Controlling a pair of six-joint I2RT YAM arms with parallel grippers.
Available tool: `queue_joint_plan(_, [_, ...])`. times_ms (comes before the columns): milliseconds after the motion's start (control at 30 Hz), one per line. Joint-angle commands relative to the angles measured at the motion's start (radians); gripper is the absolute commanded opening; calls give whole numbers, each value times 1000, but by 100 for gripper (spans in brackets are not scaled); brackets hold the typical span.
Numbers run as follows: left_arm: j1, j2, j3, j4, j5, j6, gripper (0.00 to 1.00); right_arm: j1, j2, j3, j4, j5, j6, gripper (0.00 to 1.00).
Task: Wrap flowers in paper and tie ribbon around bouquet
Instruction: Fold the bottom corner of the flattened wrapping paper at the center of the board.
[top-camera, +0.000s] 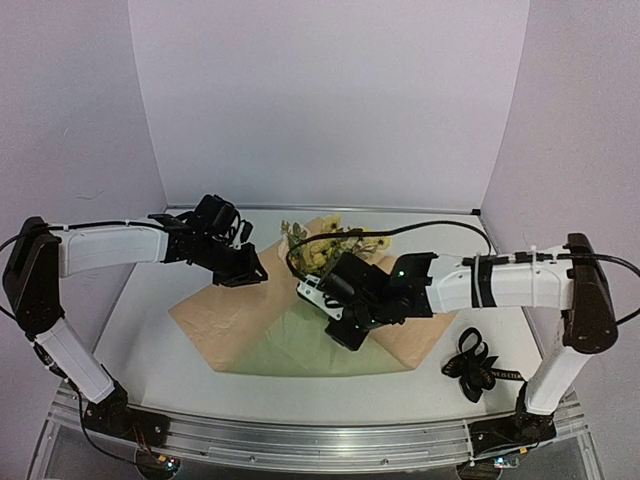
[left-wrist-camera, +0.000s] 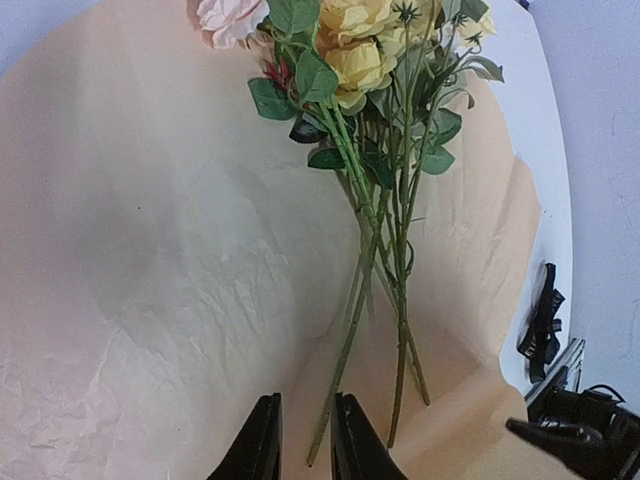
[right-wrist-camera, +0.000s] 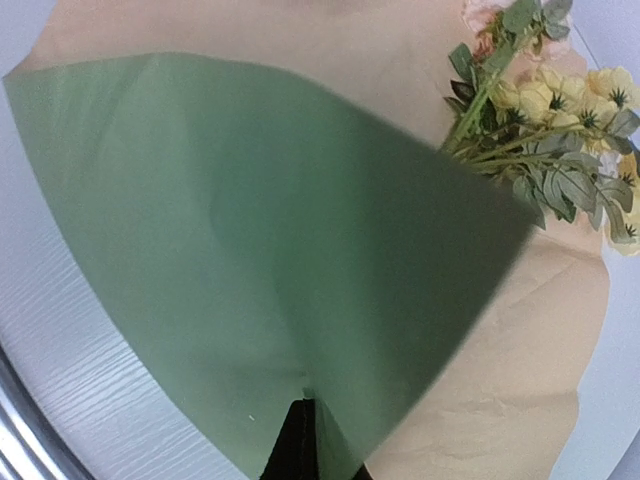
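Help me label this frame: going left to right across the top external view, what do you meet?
Left gripper → flowers → ribbon. The paper and right gripper overlap these, so they are left out.

Top view: soft even light, kinda flat, white walls (top-camera: 330, 100) bouncing it, faint lavender cast. Shadows weak, just grey smudges on paper (top-camera: 215, 320) at centre. Slightly mushy overall; ribbon (top-camera: 473, 365) lower right = dark blob, lettering unreadable.
Left wrist view: flowers (left-wrist-camera: 355, 65) and paper creases decently sharp, broad soft shadow centre-left, heavy fisheye bend along right edge.
Right wrist view: green flap edge smeared, shading darkens toward lower right, blooms upper right soft, table (right-wrist-camera: 60, 330) grain curving at lower left.
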Motion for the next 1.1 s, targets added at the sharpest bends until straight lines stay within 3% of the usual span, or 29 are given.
queue_joint_plan(0, [-7, -24, 54, -39, -8, 63, 18, -112, 119, 129, -34, -45, 9, 0])
queue_joint_plan(433, [-51, -29, 24, 23, 80, 107, 14, -247, 337, 321, -67, -82, 64, 0])
queue_joint_plan(900, [-151, 169, -43, 189, 178, 50, 10, -284, 398, 372, -111, -36, 145, 0])
queue_joint_plan(1067, [-151, 244, -40, 192, 155, 43, 8, -293, 380, 367, -116, -37, 167, 17])
